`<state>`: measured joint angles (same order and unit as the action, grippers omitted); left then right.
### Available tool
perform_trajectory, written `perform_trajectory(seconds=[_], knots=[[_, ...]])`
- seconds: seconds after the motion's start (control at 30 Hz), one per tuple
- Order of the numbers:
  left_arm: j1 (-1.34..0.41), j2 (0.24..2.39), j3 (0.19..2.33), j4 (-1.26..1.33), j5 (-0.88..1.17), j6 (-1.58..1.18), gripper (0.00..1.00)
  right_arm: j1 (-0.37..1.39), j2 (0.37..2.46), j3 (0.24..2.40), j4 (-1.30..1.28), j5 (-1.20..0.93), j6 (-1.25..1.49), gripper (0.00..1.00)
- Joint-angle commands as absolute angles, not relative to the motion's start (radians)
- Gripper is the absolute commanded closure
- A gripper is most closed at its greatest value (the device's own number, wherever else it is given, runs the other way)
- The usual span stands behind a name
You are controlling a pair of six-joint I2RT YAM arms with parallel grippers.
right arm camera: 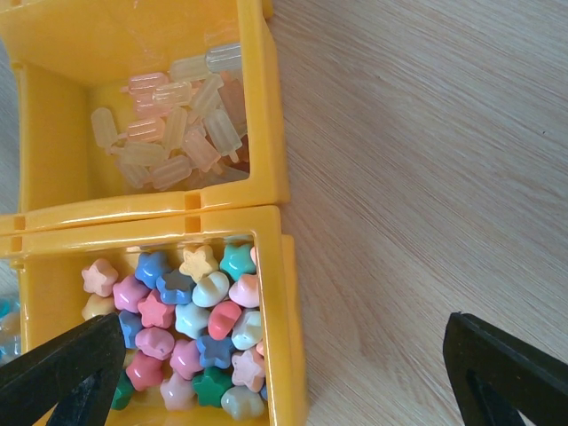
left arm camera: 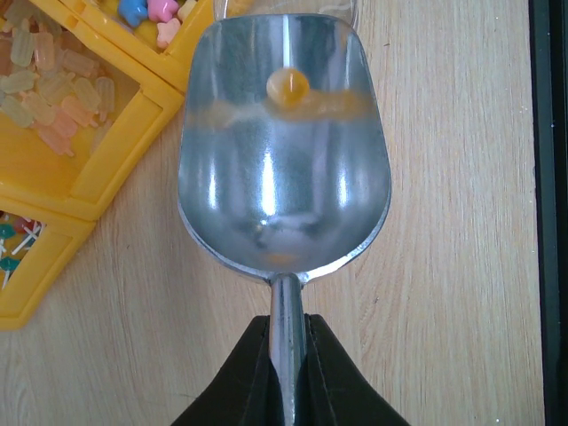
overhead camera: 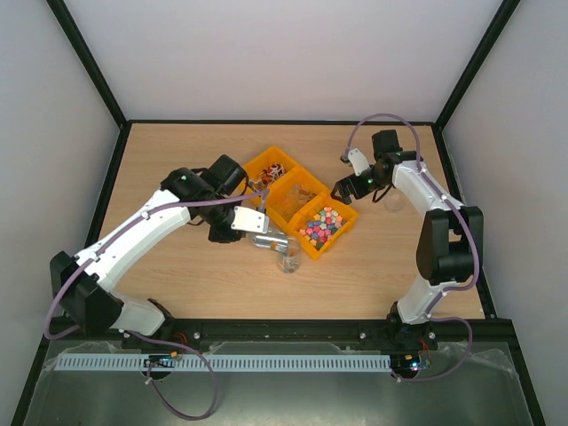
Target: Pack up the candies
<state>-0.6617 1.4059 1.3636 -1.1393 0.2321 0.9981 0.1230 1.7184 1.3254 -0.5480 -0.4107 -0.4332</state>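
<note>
The candies lie in three yellow bins: colourful star and heart pieces (right arm camera: 191, 337) (overhead camera: 321, 224), pale translucent bars (right arm camera: 173, 133) (overhead camera: 300, 197), and small round ones (overhead camera: 274, 169) on white sticks. My left gripper (left arm camera: 288, 324) (overhead camera: 251, 222) is shut on the handle of a silver metal scoop (left arm camera: 284, 177) (overhead camera: 266, 241). One round orange candy (left arm camera: 288, 86) sits in the scoop bowl. The scoop's lip reaches a clear cup (overhead camera: 288, 259) on the table. My right gripper (right arm camera: 284, 373) (overhead camera: 342, 191) hangs open and holds nothing, straddling the right rim of the colourful bin (right arm camera: 293, 293).
The three bins stand in a diagonal row at the table's middle. A second clear cup (overhead camera: 395, 202) stands by the right arm. Black frame posts and white walls enclose the wooden table (overhead camera: 177, 160).
</note>
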Motion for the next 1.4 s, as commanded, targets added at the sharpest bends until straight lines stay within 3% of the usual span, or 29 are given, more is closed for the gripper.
perform_trajectory(seconds=[0.0,0.4,0.67,1.17,1.37], knots=[[-0.676,1.417,1.400,-1.173,0.211,0.983,0.98,0.124,1.717,1.307,-0.567,-0.418,-0.434,0.01],[-0.678,1.422,1.453,-1.180,0.200,0.949,0.98,0.124,1.729,1.297,-0.570,-0.421,-0.438,0.00],[-0.579,1.438,1.509,-1.069,0.191,0.740,0.98,0.147,1.756,1.261,-0.568,-0.412,-0.440,0.07],[-0.364,1.857,1.853,-1.191,-0.033,0.633,0.98,0.196,1.824,1.257,-0.569,-0.322,-0.488,0.21],[-0.359,2.006,1.982,-1.280,-0.090,0.632,0.98,0.211,1.860,1.287,-0.566,-0.297,-0.503,0.35]])
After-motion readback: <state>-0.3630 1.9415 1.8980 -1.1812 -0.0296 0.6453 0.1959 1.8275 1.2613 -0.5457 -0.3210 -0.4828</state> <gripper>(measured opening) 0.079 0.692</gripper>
